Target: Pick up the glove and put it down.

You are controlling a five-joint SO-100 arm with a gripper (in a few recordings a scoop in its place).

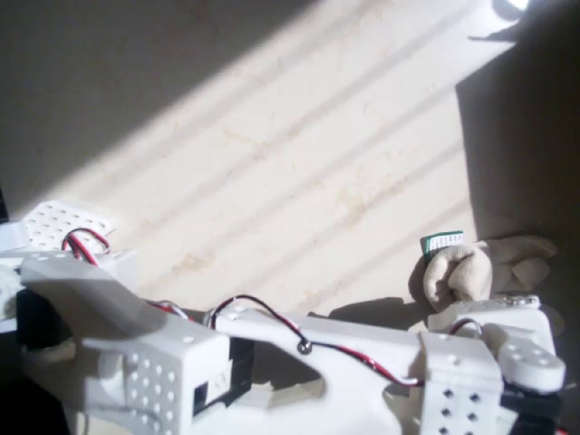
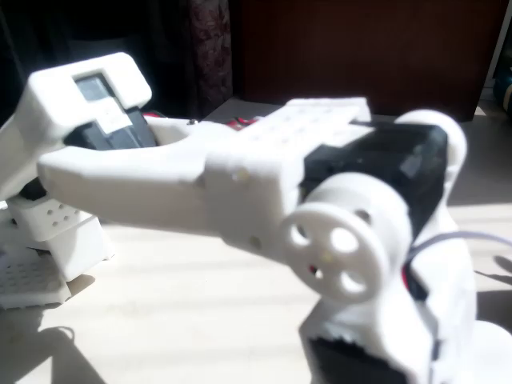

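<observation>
Overhead view: the glove point(image 1: 471, 269) lies crumpled on the pale table point(image 1: 299, 172) at lower right, in sunlight, touching a small green-and-white card point(image 1: 441, 242) at its upper-left edge. The white arm point(image 1: 362, 349) stretches across the bottom w/ red-black wires along it; its wrist end sits just below the glove – gripper fingers are hidden, so can't tell if the claw is open or closed. Fixed view: arm point(image 2: 240, 176) close-up, blurred.
</observation>
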